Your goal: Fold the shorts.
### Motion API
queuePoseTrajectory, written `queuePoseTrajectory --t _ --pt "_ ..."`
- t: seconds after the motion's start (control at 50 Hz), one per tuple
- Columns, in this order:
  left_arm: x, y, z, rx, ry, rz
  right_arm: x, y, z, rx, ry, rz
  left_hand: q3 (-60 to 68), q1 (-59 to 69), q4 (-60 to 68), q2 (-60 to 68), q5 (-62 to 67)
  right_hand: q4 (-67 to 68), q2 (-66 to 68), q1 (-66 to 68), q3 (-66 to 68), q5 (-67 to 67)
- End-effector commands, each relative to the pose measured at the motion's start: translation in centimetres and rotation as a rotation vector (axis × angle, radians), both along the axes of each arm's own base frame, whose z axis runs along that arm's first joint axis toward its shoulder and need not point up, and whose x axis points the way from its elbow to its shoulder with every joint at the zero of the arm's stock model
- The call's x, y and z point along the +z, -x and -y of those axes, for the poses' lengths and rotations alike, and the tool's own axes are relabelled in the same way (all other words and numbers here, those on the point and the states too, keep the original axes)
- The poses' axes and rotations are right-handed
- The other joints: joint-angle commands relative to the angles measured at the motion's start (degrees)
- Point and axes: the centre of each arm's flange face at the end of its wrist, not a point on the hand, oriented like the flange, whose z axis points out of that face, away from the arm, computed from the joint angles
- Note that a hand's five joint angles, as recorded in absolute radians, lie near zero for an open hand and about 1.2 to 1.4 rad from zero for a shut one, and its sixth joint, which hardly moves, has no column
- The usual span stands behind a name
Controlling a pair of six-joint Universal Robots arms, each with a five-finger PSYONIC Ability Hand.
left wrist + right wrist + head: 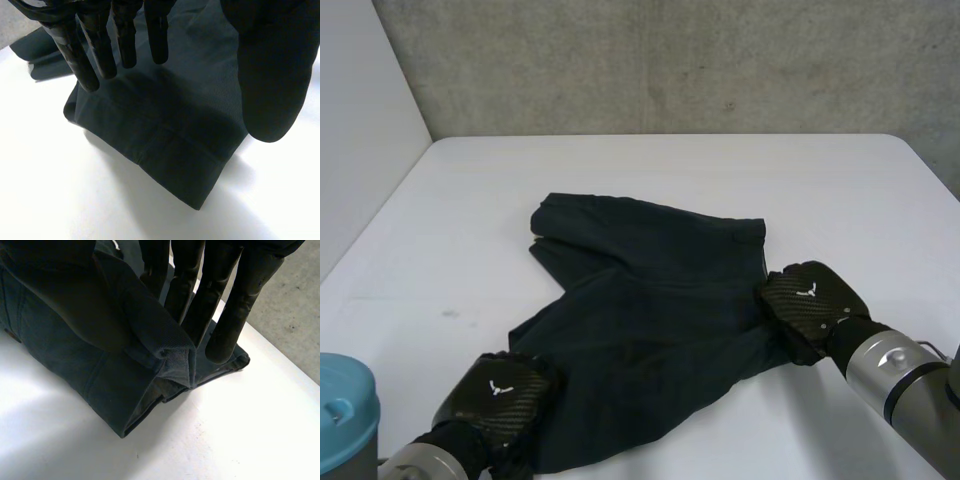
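Dark green shorts (650, 320) lie spread and rumpled on the white table (670, 170). My left hand (500, 395) hovers over the near-left leg. In the left wrist view its fingers (95, 50) hang straight above the hem (175, 160), with the thumb (265, 75) held wide apart and no cloth between them. My right hand (810, 305) sits at the shorts' right edge. In the right wrist view a raised fold of cloth (150, 325) is pinched between its thumb and straight fingers (235, 315), beside a thick seamed corner (175, 370).
A grey concrete wall (670, 60) runs behind the table's far edge, and a white panel (360, 100) stands at the left. Bare tabletop surrounds the shorts. My left arm's light-blue cap (345, 410) is at the near left.
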Motion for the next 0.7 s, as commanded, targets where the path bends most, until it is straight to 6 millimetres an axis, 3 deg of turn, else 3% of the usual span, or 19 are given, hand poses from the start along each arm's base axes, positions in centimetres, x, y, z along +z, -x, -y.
queuePoseTrajectory --t 0.02,0.28,0.44,0.5,0.7 --pt "-0.6 0.4 0.5 -0.001 -0.004 0.004 0.3 0.3 0.2 -0.031 -0.026 0.014 4.4 4.4 4.2 4.3 4.2 12.0 13.0 26.9 12.6 15.4" --pt "-1.7 0.5 0.4 0.006 0.0 0.036 0.7 0.6 0.5 -0.09 -0.052 0.04 25.3 25.3 25.1 25.2 25.0 12.0 13.0 26.9 12.6 15.4" --pt "-2.3 1.0 -0.8 -0.039 -0.014 0.059 0.8 0.8 0.7 -0.118 -0.047 0.033 22.6 22.6 22.4 22.5 22.4 12.0 13.0 26.9 12.6 15.4" --pt "-1.8 1.1 -0.8 -0.039 0.001 0.048 0.8 0.7 0.6 -0.115 -0.042 0.031 12.0 12.0 11.8 11.9 11.8 12.0 13.0 26.9 12.6 15.4" --pt "-0.7 1.0 -0.9 -0.039 0.028 0.021 0.8 0.6 0.3 -0.107 -0.044 0.029 9.4 9.5 9.3 9.4 9.2 12.0 13.0 26.9 12.6 15.4"
